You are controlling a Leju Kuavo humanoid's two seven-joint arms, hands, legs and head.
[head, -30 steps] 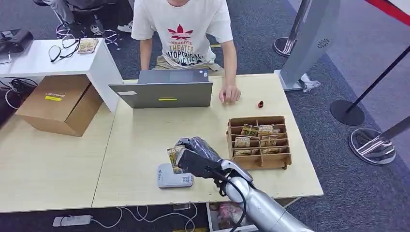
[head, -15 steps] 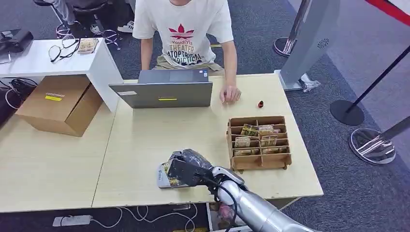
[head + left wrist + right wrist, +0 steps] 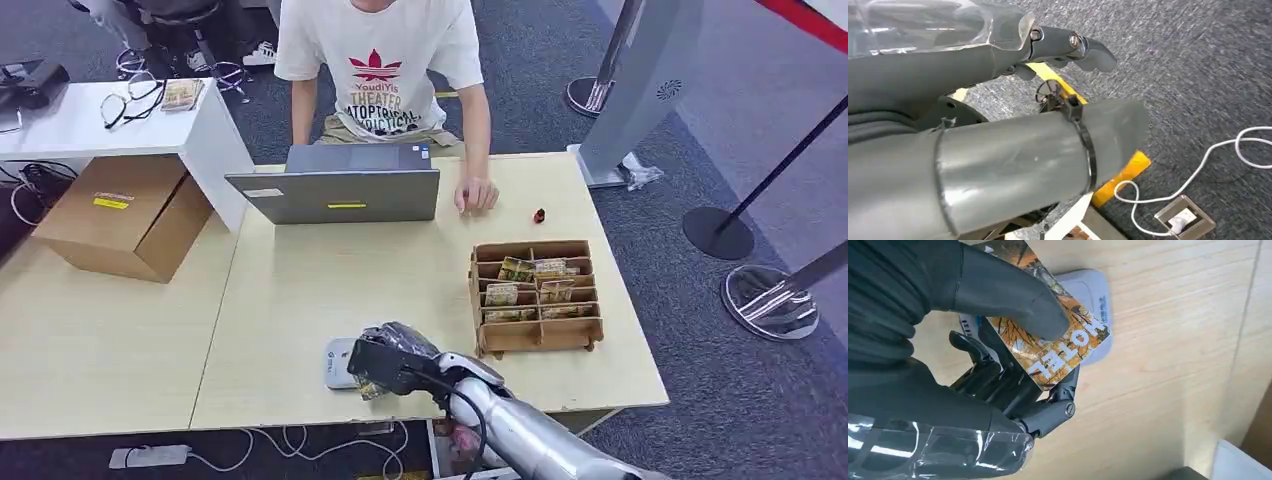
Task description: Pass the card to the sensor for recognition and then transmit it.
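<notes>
My right hand (image 3: 392,358) holds an orange hotel card (image 3: 1053,345) between its thumb and fingers, low over the white card sensor (image 3: 338,362) near the table's front edge. In the right wrist view the card lies flat across the sensor (image 3: 1093,295), the thumb (image 3: 1013,300) pressing on its face; whether the card touches the sensor I cannot tell. In the head view the hand covers most of the sensor. My left hand (image 3: 1068,45) hangs beside the body above the carpet, its fingers open and extended and holding nothing.
A wooden card rack (image 3: 537,292) with several cards stands right of my hand. A person sits behind a grey laptop (image 3: 338,190), one hand (image 3: 476,194) on the table near a small red object (image 3: 539,215). A cardboard box (image 3: 125,213) sits at the left.
My right hand has come down and toward the table's front edge, bringing the card from above the sensor to lie flat over it.
</notes>
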